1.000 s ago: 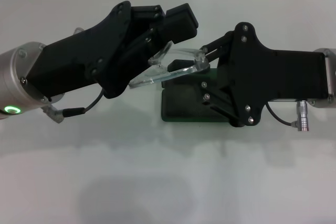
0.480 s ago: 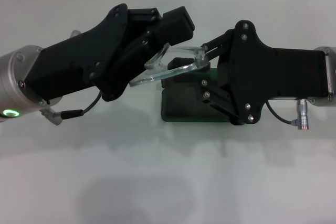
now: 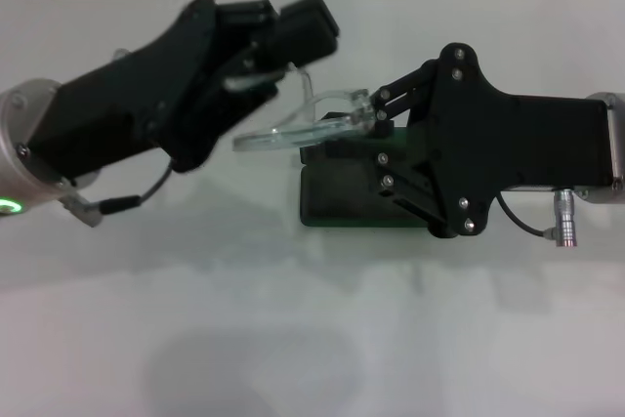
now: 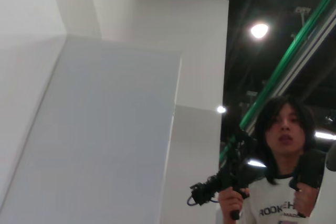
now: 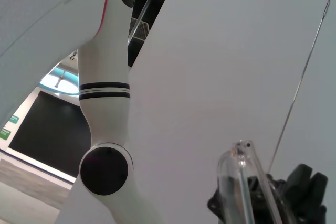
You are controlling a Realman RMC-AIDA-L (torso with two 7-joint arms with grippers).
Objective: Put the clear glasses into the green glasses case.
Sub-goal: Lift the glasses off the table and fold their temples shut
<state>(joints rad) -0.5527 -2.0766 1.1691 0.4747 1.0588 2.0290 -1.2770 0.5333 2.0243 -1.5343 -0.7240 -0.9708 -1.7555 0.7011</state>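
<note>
Glasses up in the air, case waiting underneath — that was the picture. Starting on the left of the head view, the left gripper (image 3: 259,61) sat raised and tilted over the white table (image 3: 312,319). One clear arm of the glasses reached up toward its fingers, but whether those fingers were pinching it or just beside it, I could not tell.

Moving to the middle, the clear glasses (image 3: 303,124) hung level above the table, their near end poking out past the case's left edge. Just right of that, the right gripper (image 3: 376,114) had its jaws closed on the far end of the frame, and that grip looked like the one carrying the load.

Below and partly under that gripper lay the green glasses case (image 3: 337,200), flat on the table, glasses clear of it.

Progress, by my reading: pick-up done; lining up over the case, lowering in and letting go yet to come.

Hidden stuff: the right gripper covered much of the case, so I could not make out a lid. The left wrist view showed only walls and a person with a camera; the right wrist view caught one edge of the glasses (image 5: 244,187).
</note>
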